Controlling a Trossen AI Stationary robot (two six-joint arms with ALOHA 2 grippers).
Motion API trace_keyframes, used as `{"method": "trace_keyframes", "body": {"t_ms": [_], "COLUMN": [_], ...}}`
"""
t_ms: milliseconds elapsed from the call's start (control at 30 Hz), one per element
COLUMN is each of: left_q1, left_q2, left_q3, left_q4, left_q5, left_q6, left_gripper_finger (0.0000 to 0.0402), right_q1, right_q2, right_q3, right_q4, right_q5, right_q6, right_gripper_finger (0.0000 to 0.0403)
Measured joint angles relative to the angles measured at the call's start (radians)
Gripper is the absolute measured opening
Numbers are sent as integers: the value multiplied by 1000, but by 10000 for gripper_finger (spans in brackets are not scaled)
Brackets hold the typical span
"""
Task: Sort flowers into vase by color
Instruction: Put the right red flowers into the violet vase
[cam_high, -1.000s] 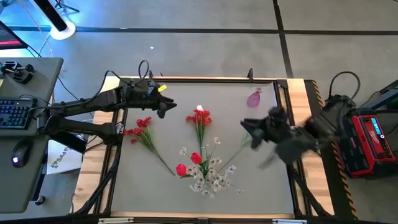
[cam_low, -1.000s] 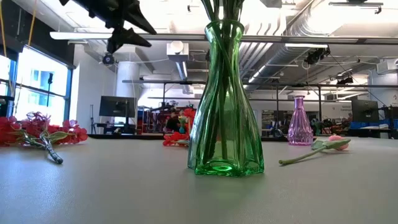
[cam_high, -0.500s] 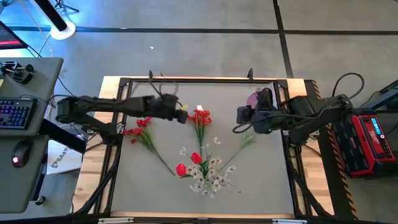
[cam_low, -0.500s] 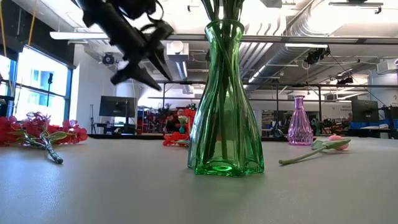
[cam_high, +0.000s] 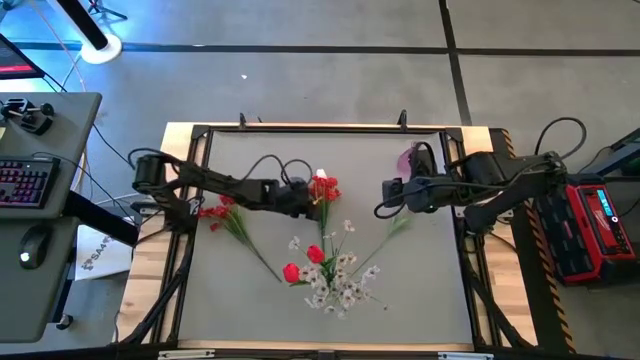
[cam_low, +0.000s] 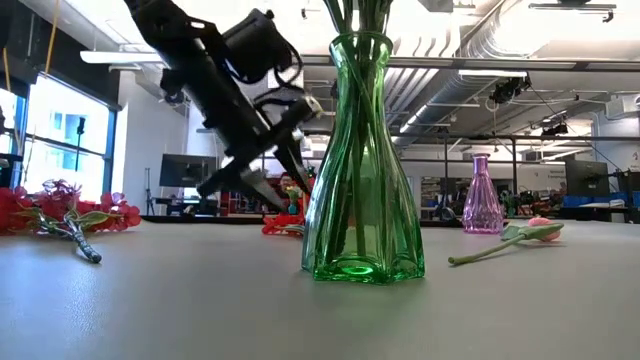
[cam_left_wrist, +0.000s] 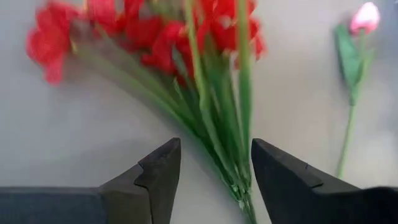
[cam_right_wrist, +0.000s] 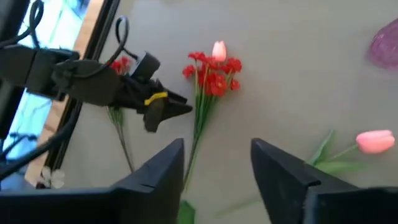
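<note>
A bunch of red blossoms with one pink tulip (cam_high: 325, 188) lies on the table's middle. My left gripper (cam_high: 306, 198) is open and low over it. In the left wrist view its fingers (cam_left_wrist: 158, 177) stand either side of the green stems (cam_left_wrist: 214, 124), apart from them. My right gripper (cam_high: 386, 197) is open and hovers near a lone pink tulip (cam_right_wrist: 375, 141) lying on the table. A second red cluster (cam_high: 222, 203) lies at the left. The green vase (cam_low: 360, 170) near the front edge holds white sprays (cam_high: 340, 285) and red tulips (cam_high: 315, 253).
A small pink glass vase (cam_high: 410, 158) stands at the far right of the mat, just behind my right gripper. The black frame rail (cam_high: 300, 128) runs round the table. A desk with keyboard (cam_high: 25, 182) sits off the table's left side.
My left gripper has moved a little toward the table's right and come down close to the table, over the middle red bunch. My right arm swung toward the far edge and then stayed beside the pink vase. No flower has moved.
</note>
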Motion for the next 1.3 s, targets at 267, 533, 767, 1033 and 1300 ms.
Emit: {"method": "trace_keyframes", "body": {"t_ms": [267,533,767,1033,1300], "left_q1": [-39,-70,-68,-77,-77], "left_q2": [97,114,174,239,245], "left_q3": [3,39,71,118,136], "left_q4": [67,104,95,28,-3], "left_q5": [-6,-4,-37,-66,-101], "left_q6": [-82,-58,37,147,198], "left_gripper_finger": [213,214,214,212,142], "right_q1": [0,0,0,0,0], "right_q2": [0,0,0,0,0], "right_q3": [0,0,0,0,0], "right_q4": [-60,-62,-59,-51,-51], "right_q5": [-43,-78,-101,-112,-112], "right_q6": [2,2,2,2,2], "right_gripper_finger": [275,291,291,291,291]}}
